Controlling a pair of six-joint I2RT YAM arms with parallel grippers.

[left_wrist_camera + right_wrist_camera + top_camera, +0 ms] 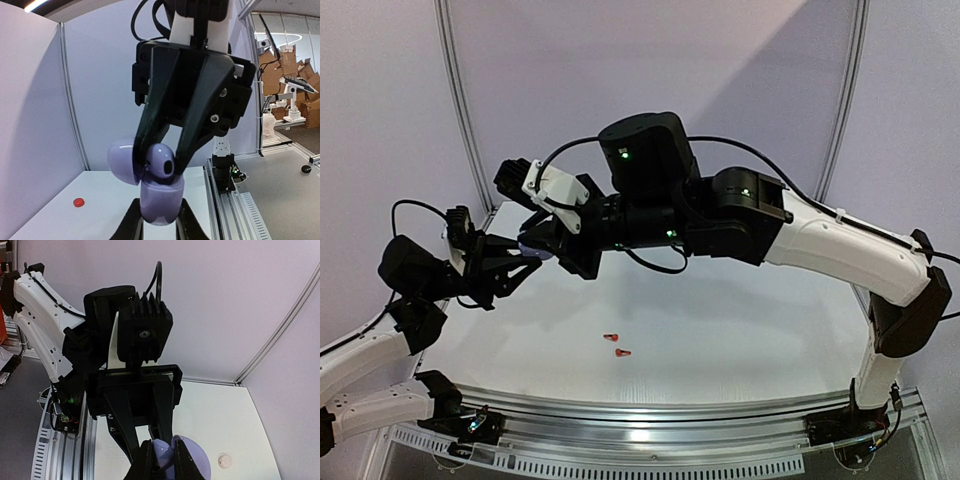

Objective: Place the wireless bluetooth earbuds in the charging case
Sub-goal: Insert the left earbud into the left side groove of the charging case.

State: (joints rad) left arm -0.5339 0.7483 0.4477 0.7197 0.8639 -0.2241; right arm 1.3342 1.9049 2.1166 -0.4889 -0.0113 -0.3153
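Seating a lavender earbud (159,161) in its charging case (160,202) is the step in hand, by my reading. The left gripper (159,222) is pressed together on the lower half of the lavender case. It holds the case in the air near the far-left corner of the bench (720,330), with the lid (121,159) swung open to one side. The right gripper (160,169) reaches in from the right, nearly level, its jaws pinching the bud right at the mouth of the case. Whether the bud already touches its socket I cannot tell, since the fingertips hide the rim.

Two red-orange earbuds (611,337) lie loose on the bench, just beside each other. They sit toward the near edge, about midway along it, well apart from both grippers. A small red round object (78,202) and a white round object (225,460) also rest on the bench. They may be other cases, but they are too small to be sure.

The next move calls for a short, straight push of the bud into its socket while the left arm keeps the case steady. The right jaws should spread only once the bud sits flush. A tilted bud would likely jam or pop out.
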